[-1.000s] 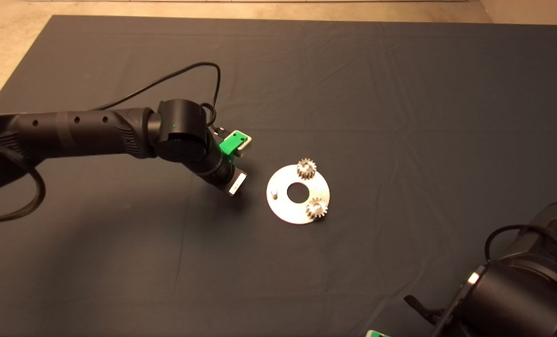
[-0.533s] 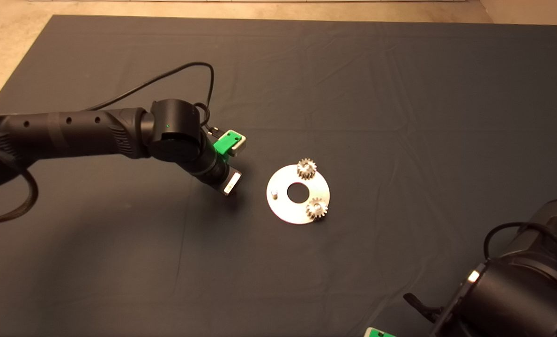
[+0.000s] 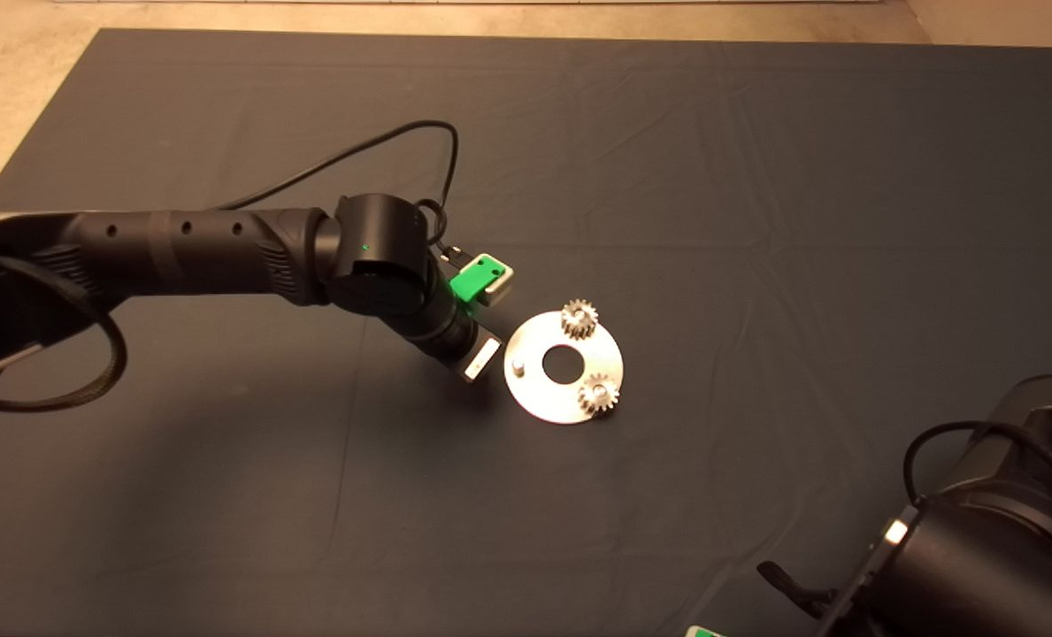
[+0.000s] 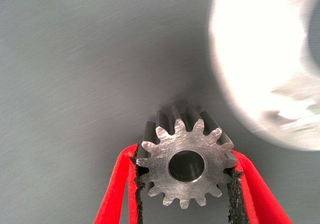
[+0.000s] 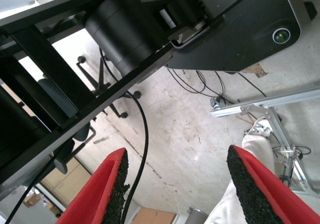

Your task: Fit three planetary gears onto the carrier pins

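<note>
Gripping third gear (image 4: 185,165), left pincer (image 3: 481,358) beside disc (image 3: 564,400), bare pin (image 3: 518,364) nearest, right pincer (image 5: 175,186) parted.

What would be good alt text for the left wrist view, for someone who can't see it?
The left gripper holds a toothed metal gear with a round centre hole between its two red fingers, above the dark mat. A blurred, bright edge of the round metal disc shows nearby.
</note>
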Action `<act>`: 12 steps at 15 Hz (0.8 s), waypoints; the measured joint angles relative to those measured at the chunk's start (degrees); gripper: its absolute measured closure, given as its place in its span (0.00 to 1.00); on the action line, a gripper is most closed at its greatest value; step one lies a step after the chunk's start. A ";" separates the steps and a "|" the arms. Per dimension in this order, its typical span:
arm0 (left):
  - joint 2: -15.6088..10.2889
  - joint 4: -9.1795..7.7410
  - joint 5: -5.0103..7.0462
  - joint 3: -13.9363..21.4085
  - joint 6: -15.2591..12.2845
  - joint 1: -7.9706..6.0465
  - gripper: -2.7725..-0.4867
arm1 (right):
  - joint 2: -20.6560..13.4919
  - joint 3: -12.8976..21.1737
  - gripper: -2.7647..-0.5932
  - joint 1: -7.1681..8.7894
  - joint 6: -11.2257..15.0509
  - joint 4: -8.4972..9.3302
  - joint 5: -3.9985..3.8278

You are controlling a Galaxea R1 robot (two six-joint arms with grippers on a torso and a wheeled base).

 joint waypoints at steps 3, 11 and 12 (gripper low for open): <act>0.15 0.01 2.46 0.02 0.88 0.00 0.89 | 1.77 0.00 0.61 -0.02 0.71 -0.15 0.00; -2.92 0.06 9.21 0.05 6.45 -2.89 0.89 | 6.50 0.18 0.61 -0.20 3.13 -0.37 0.02; -2.62 0.00 9.26 0.05 6.45 -3.25 0.89 | 6.70 0.22 0.61 -0.22 3.17 -0.37 0.05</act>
